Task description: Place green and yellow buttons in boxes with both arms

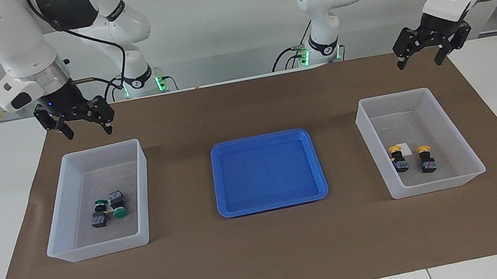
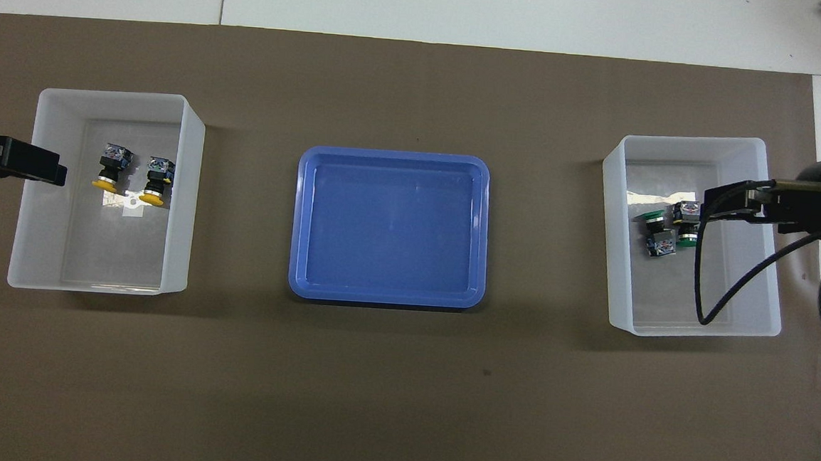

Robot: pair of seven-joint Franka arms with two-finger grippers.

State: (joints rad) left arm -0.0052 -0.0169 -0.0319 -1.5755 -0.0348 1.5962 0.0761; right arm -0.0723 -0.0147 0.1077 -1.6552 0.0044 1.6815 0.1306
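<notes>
Two green-capped push-buttons (image 1: 109,211) lie in one translucent whitish bin (image 1: 57,214), two yellow-capped ones (image 1: 411,158) in the other (image 1: 465,142), while the empty, spread left pincer (image 1: 423,56) and right pincer (image 1: 85,126) hang above the brown-covered counter (image 1: 270,263)

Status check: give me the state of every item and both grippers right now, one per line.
Two green-capped push buttons: lying in the translucent plastic bin at the right arm's end.
Two yellow-capped push buttons: in the matching translucent bin at the left arm's end.
Shallow blue plastic tray: empty.
Right gripper: raised, jaws open, empty.
Left gripper: raised, jaws open, empty.
</notes>
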